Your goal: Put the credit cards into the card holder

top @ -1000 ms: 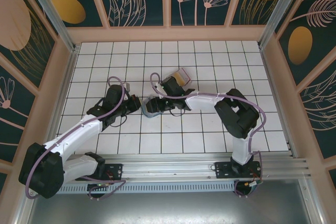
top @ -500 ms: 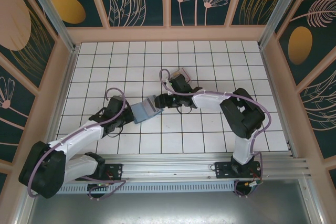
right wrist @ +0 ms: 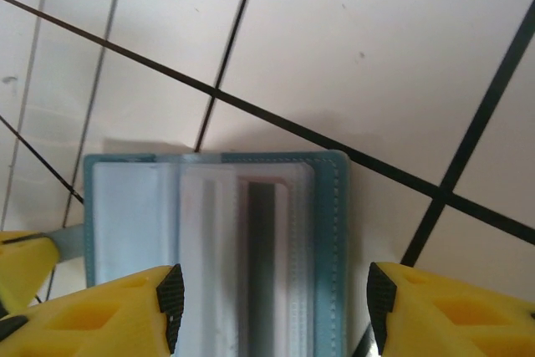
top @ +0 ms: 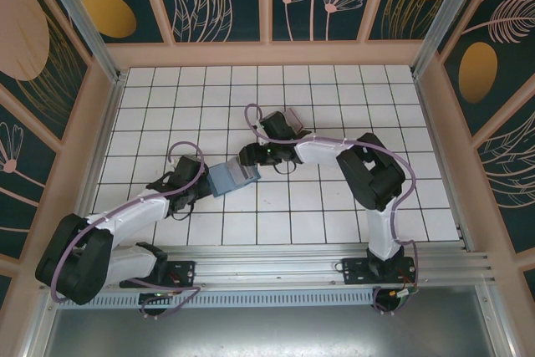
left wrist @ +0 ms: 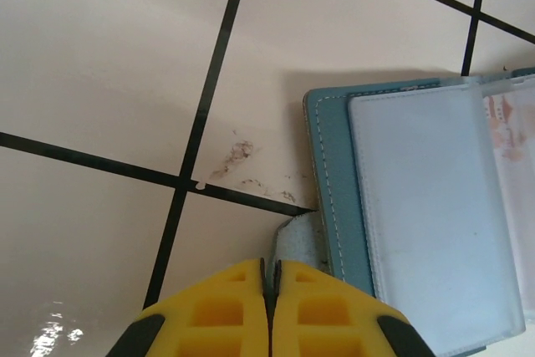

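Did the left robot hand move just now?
Yes. The left gripper slid back, closer to the metal rail in front.

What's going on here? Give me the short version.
The left end effector is shut on a pale tab at the edge of the open teal wallet, which lies flat on the tiled table. The right end effector hangs open over the wallet's clear sleeves, gripping nothing. A small box lies on the table beyond the right arm; its contents are too small to tell.
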`<state>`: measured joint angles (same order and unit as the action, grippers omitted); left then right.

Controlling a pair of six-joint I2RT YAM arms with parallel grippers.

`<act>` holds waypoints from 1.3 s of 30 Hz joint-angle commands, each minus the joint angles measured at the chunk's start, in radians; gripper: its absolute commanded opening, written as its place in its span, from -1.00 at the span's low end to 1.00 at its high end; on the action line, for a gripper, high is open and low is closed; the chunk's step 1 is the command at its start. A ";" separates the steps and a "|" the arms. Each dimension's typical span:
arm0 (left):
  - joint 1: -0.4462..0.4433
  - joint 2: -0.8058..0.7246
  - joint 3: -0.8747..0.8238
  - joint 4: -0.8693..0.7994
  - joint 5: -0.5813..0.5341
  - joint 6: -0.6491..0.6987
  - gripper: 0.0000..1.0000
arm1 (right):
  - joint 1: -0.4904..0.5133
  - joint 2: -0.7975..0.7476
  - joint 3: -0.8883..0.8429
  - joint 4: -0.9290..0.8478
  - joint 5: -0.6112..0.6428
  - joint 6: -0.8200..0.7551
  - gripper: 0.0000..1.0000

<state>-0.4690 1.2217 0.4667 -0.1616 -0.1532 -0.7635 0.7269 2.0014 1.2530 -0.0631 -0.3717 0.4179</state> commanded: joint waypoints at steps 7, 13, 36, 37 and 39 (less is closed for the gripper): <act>0.029 0.040 0.033 0.018 -0.034 0.036 -1.00 | 0.012 0.015 -0.040 -0.011 -0.028 -0.001 0.05; 0.042 0.090 0.045 0.076 0.006 0.041 -1.00 | 0.020 0.002 -0.092 0.059 -0.097 0.046 -0.13; 0.043 0.149 0.109 0.073 0.007 0.065 -0.77 | -0.028 -0.180 -0.278 0.059 -0.054 0.070 -0.66; 0.043 0.146 0.116 0.069 0.014 0.067 -0.67 | -0.032 -0.181 -0.276 0.059 -0.055 0.070 -0.65; 0.043 0.136 0.135 0.057 0.038 0.072 -0.56 | -0.041 -0.189 -0.266 0.052 -0.056 0.067 -0.62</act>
<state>-0.4274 1.3624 0.5579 -0.0883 -0.1356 -0.7120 0.7013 1.8538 0.9802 0.0177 -0.4381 0.4847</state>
